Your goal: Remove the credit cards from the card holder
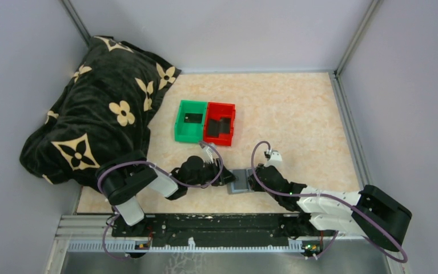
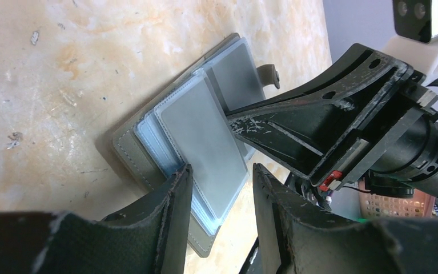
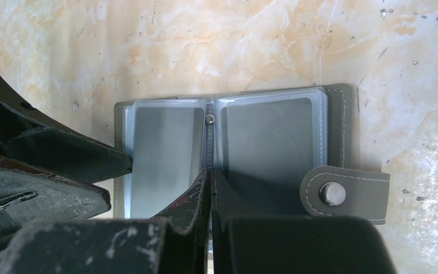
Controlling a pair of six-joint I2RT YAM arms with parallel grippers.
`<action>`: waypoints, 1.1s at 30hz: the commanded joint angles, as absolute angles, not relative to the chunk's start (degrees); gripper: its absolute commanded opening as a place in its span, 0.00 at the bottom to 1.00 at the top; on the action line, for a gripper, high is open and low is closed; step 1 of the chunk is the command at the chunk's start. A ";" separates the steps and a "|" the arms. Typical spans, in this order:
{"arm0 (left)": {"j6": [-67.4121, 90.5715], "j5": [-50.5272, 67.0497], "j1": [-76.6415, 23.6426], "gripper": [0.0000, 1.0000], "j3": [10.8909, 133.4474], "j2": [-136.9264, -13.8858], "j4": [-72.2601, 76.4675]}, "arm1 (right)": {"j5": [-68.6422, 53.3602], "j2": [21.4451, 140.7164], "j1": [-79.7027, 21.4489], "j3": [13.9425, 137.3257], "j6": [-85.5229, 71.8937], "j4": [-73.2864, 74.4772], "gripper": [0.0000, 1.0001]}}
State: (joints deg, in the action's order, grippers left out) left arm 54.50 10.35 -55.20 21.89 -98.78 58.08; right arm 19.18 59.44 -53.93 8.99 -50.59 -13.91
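The grey card holder (image 1: 240,181) lies open on the table between my two grippers. Its clear sleeves (image 3: 168,154) show grey credit cards (image 2: 199,134) inside on both halves. My left gripper (image 2: 219,185) is open, straddling the near corner of the top sleeve; one finger (image 2: 176,194) touches the sleeve edge and the other stands apart. My right gripper (image 3: 209,174) is shut with nothing between its fingers, tips resting on the holder's spine. A snap strap (image 3: 342,194) sticks out to the right.
A green bin (image 1: 177,127) and a red bin (image 1: 231,122) stand side by side behind the holder, each with a dark flat card inside. A black flowered blanket (image 1: 96,114) fills the back left corner. Grey walls close the table in.
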 commanded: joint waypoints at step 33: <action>55.14 10.36 -56.43 0.50 19.31 -91.08 58.89 | 16.29 55.89 -54.58 9.87 -50.26 -12.55 0.00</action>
